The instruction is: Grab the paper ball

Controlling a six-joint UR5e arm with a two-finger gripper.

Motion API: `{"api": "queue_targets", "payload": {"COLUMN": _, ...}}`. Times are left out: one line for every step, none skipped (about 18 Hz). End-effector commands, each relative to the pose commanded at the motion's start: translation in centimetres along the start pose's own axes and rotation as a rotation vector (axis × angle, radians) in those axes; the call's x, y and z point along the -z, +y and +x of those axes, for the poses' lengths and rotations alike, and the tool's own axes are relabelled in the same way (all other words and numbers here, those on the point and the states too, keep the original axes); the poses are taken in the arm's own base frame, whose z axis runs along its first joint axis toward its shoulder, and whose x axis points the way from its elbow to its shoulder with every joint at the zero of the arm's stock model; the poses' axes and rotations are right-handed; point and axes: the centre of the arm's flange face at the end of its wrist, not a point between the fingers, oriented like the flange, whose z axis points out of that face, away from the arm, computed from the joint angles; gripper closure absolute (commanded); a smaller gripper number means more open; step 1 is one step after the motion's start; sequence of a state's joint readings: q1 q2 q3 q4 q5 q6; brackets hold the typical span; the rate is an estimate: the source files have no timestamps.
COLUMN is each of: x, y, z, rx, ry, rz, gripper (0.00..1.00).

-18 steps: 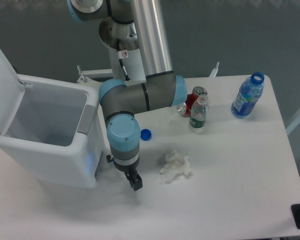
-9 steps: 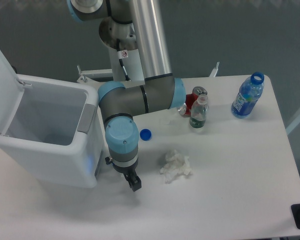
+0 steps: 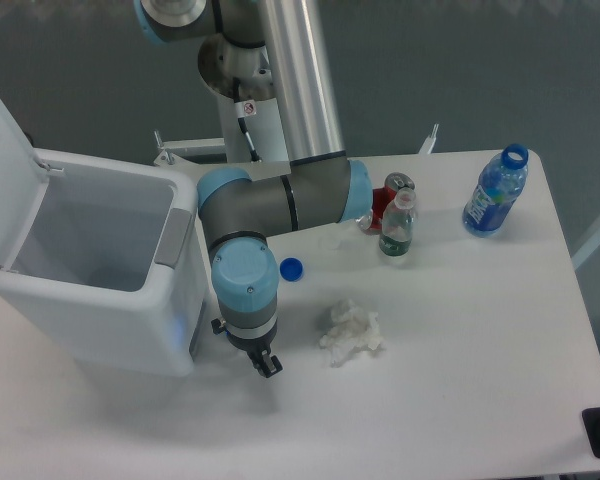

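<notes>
Paper ball (image 3: 351, 334) lies just right of the lowered gripper (image 3: 266, 367); its opening is unclear.

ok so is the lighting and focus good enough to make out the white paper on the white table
Fixed camera: soft, even light with no hard glare; the crumpled paper wad stands out from the table only by its grey creases and a faint shadow. The frame is slightly soft, so the gripper jaws are too small to read.
</notes>
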State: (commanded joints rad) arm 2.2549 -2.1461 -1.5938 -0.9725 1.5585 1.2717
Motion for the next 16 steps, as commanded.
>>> {"api": "queue_targets", "payload": {"x": 0.1, "y": 0.1, "z": -0.1, "rx": 0.003, "ry": -0.006, "rz": -0.009, "gripper": 1.0}}
{"api": "queue_targets", "payload": {"x": 0.3, "y": 0.1, "z": -0.2, "rx": 0.002, "ry": -0.012, "rz": -0.019, "gripper": 1.0}}
{"api": "queue_targets", "payload": {"x": 0.6, "y": 0.2, "z": -0.6, "rx": 0.0, "ry": -0.022, "rz": -0.025, "gripper": 1.0}}
{"api": "queue_targets", "payload": {"x": 1.2, "y": 0.5, "z": -1.1, "rx": 0.006, "ry": -0.034, "rz": -0.023, "gripper": 1.0}}
{"api": "queue_targets", "payload": {"x": 2.1, "y": 0.8, "z": -1.7, "rx": 0.011, "ry": -0.052, "rz": -0.018, "gripper": 1.0}}
{"api": "queue_targets", "payload": {"x": 3.0, "y": 1.6, "z": -2.4, "rx": 0.029, "ry": -0.067, "rz": -0.014, "gripper": 1.0}}
{"api": "queue_targets", "payload": {"x": 3.6, "y": 1.9, "z": -3.0, "rx": 0.039, "ry": -0.081, "rz": -0.015, "gripper": 1.0}}
{"api": "queue_targets", "payload": {"x": 4.2, "y": 2.0, "z": -3.2, "rx": 0.041, "ry": -0.093, "rz": -0.016, "gripper": 1.0}}
{"api": "queue_targets", "payload": {"x": 5.0, "y": 2.2, "z": -3.4, "rx": 0.047, "ry": -0.104, "rz": -0.011, "gripper": 1.0}}
{"api": "queue_targets", "payload": {"x": 6.2, "y": 2.7, "z": -3.3, "rx": 0.058, "ry": -0.121, "rz": -0.007, "gripper": 1.0}}
{"api": "queue_targets", "payload": {"x": 7.6, "y": 3.2, "z": -3.4, "rx": 0.079, "ry": -0.14, "rz": -0.001, "gripper": 1.0}}
{"api": "queue_targets", "payload": {"x": 9.2, "y": 3.7, "z": -3.4, "rx": 0.114, "ry": -0.161, "rz": 0.011, "gripper": 1.0}}
{"api": "queue_targets", "payload": {"x": 10.6, "y": 4.2, "z": -3.2, "rx": 0.152, "ry": -0.178, "rz": 0.02, "gripper": 1.0}}
{"api": "queue_targets", "payload": {"x": 11.5, "y": 4.2, "z": -2.9, "rx": 0.176, "ry": -0.179, "rz": 0.025, "gripper": 1.0}}
{"api": "queue_targets", "payload": {"x": 12.1, "y": 4.4, "z": -2.4, "rx": 0.187, "ry": -0.161, "rz": 0.02, "gripper": 1.0}}
{"api": "queue_targets", "payload": {"x": 13.3, "y": 4.6, "z": -1.9, "rx": 0.187, "ry": -0.152, "rz": 0.019, "gripper": 1.0}}
